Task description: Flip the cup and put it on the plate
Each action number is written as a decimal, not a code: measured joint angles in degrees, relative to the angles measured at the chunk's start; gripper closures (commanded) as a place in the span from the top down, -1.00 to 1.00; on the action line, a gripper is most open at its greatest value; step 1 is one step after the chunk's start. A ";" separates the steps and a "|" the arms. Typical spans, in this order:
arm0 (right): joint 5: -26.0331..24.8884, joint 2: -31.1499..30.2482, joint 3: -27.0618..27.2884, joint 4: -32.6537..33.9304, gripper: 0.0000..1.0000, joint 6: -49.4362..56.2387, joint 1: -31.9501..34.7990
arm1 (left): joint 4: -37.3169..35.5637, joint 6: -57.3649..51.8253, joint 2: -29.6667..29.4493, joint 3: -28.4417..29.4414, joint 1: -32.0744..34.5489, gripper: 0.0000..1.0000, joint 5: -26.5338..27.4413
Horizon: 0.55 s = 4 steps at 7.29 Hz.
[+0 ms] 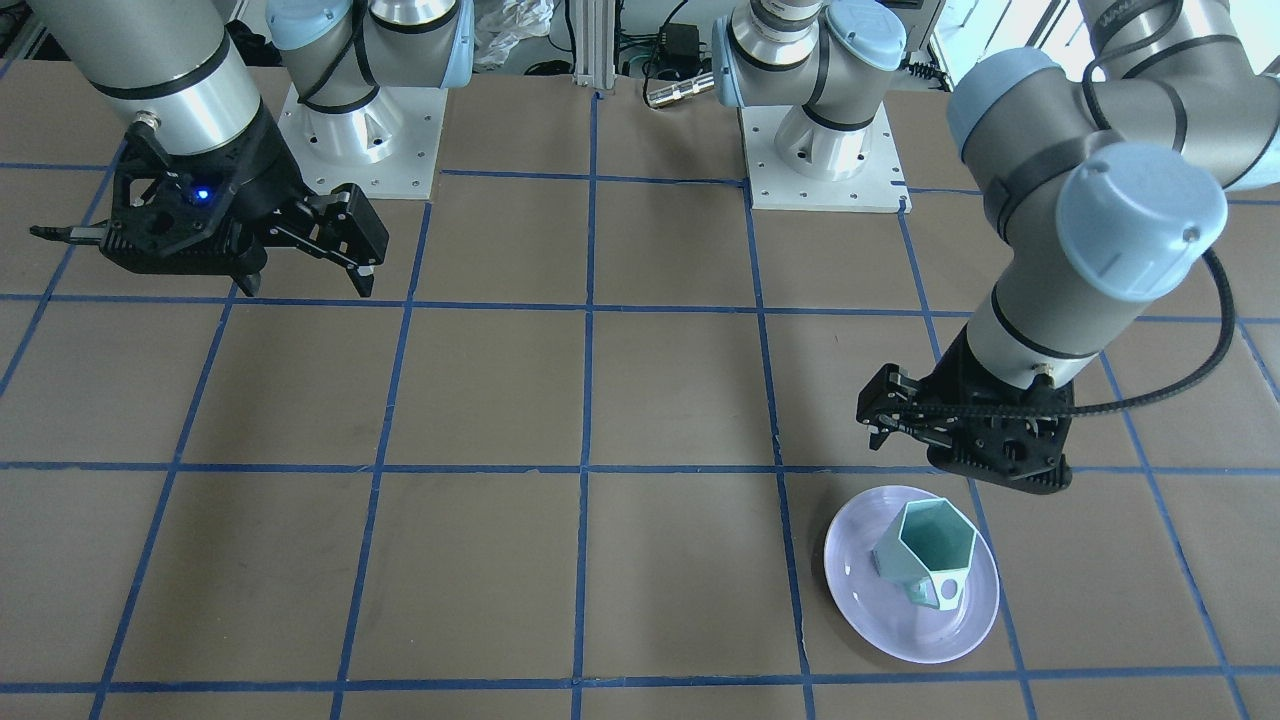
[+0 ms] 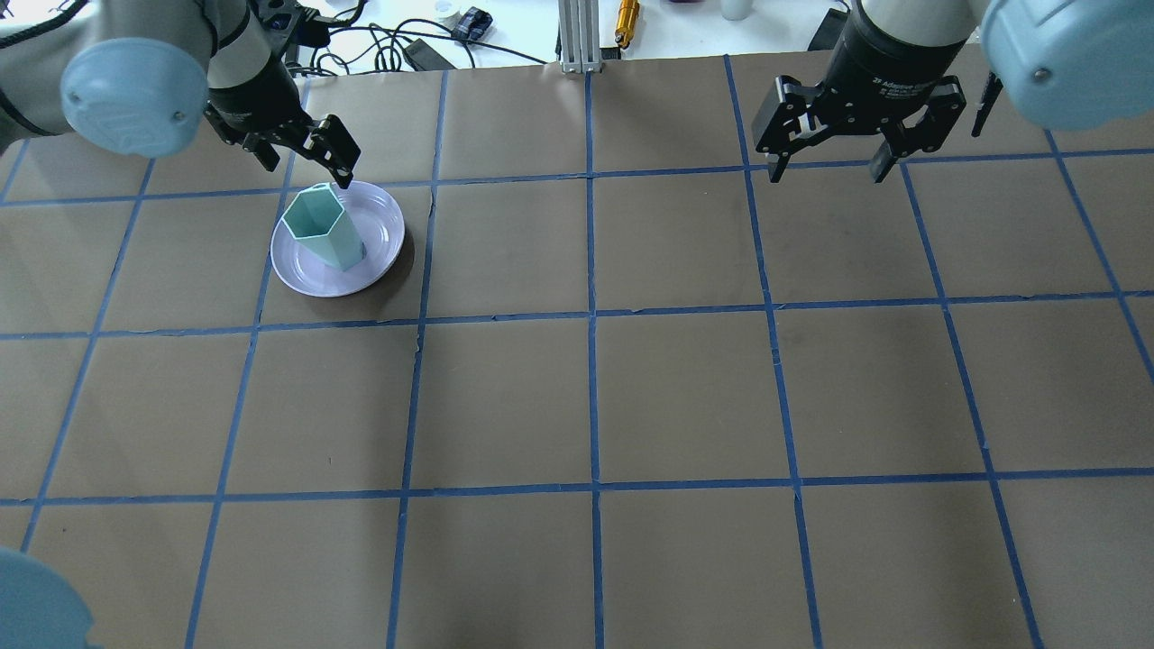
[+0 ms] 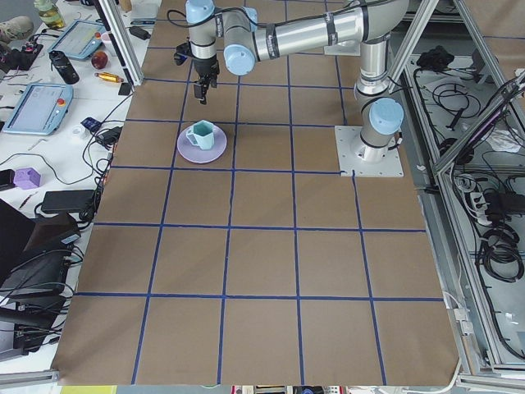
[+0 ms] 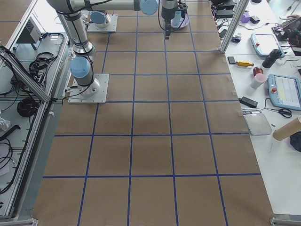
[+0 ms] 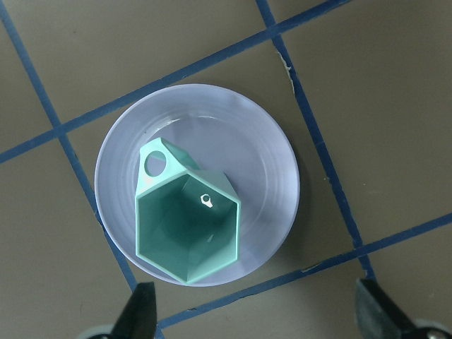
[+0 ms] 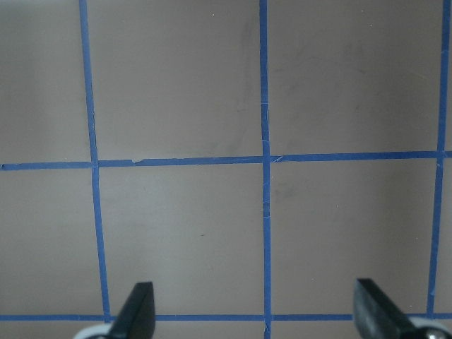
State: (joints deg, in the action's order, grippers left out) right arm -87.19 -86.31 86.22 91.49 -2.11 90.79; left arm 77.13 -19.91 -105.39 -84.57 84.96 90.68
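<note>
Left hand [image 5: 258,314] released, hovering over cup [image 5: 187,236] — upright at plate's [image 5: 265,159] 7 o'clock; placement looks done — next, lift straight clear.

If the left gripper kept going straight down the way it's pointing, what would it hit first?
Probably the cup, standing mouth-up on the plate under the left gripper. Depth is unclear, so it could meet the plate's rim instead.

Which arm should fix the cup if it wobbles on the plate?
The left arm, I think. Its open pincer hangs right above the cup, which stands mouth-up on the plate. The right pincer is open too, but far across the table.
</note>
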 measured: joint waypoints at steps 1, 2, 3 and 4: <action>0.00 0.00 0.00 0.00 1.00 0.00 0.00 | 4.39 3.41 2.37 1.10 0.87 1.00 -0.86; 0.00 0.00 0.00 0.00 1.00 0.00 0.00 | 8.76 7.05 4.30 2.30 2.58 1.00 -1.42; 0.00 0.00 0.00 0.00 1.00 0.00 0.00 | 12.34 10.06 5.84 3.79 4.42 1.00 -1.68; 0.00 0.00 0.00 0.00 1.00 -0.02 0.00 | 16.16 11.68 7.16 5.54 5.65 1.00 -1.71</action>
State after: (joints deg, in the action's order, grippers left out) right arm -87.19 -86.31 86.22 91.49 -2.13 90.79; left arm 93.29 -8.23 -98.23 -79.03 90.61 88.97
